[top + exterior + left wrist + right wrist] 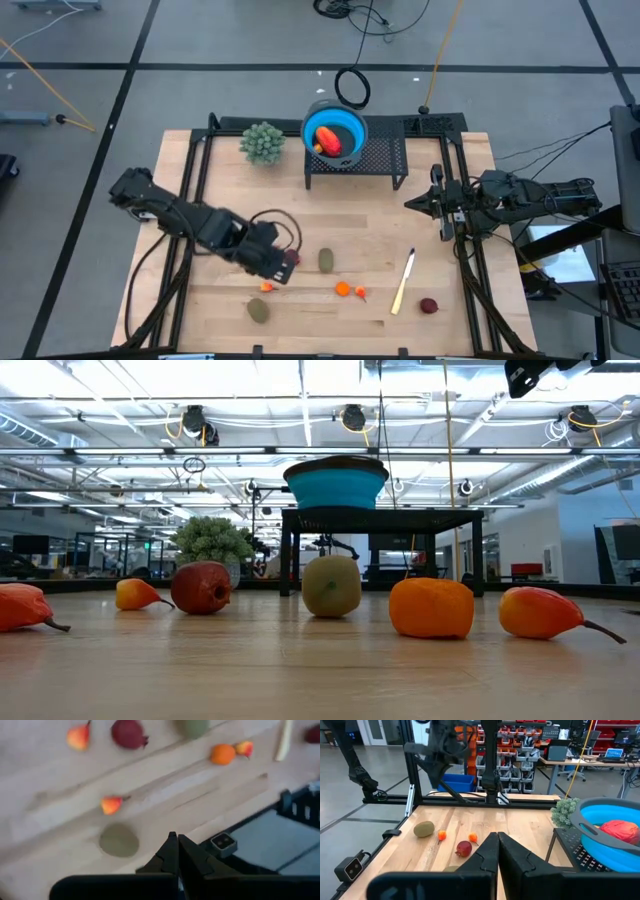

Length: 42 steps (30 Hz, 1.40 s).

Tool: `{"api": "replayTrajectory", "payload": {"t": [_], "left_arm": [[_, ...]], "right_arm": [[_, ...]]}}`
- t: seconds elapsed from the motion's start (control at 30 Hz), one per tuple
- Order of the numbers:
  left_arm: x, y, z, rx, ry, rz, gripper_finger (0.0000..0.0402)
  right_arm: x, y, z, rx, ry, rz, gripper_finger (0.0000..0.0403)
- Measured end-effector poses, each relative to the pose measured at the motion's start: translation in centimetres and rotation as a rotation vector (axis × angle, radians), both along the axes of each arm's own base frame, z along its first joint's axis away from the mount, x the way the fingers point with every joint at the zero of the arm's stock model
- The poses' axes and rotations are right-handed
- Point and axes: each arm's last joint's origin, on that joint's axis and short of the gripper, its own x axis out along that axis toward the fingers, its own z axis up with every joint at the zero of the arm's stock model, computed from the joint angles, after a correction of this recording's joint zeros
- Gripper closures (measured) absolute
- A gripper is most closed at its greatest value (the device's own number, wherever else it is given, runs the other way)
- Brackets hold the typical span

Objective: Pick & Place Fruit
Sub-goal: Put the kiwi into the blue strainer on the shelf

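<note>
My wooden table [220, 318] carries scattered toy fruit: two olive ovals [326, 260] [258, 311], a dark red ball [429, 305] near right, small orange pieces [343, 289], a pale stick [403, 282], a far black stand [372, 158], and a bushy plant [262, 142].

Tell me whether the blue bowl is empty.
Not empty. The blue bowl on the black stand holds a red-orange fruit, seen from above and in the right wrist view.

Bright overhead glare; blurred left-wrist view
</note>
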Motion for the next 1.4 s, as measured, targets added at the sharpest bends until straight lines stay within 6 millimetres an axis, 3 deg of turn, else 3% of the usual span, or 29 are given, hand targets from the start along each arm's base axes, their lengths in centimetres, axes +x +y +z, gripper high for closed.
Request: {"api": "replayTrajectory", "payload": {"t": [0.43, 0.7, 0.9, 1.4], "left_arm": [[-1.3, -5.1, -3.1, -0.031, 0.213, 0.297, 0.0380], [-1.5, -7.6, -4.9, -0.039, 0.253, 0.347, 0.0367], [-1.5, -9.0, -6.2, -0.071, 0.321, 0.388, 0.0301], [0.0, -9.9, -10.1, -0.003, 0.416, 0.442, 0.0123]], "right_arm": [[0.0, 0.0, 0.0, 0.007, 0.001, 0.000, 0.0403], [0.0, 0.0, 0.0, 0.008, 0.001, 0.000, 0.0403], [0.0, 0.0, 0.0, 0.008, 0.000, 0.000, 0.0403], [0.0, 0.0, 0.0, 0.008, 0.001, 0.000, 0.0403]]}}
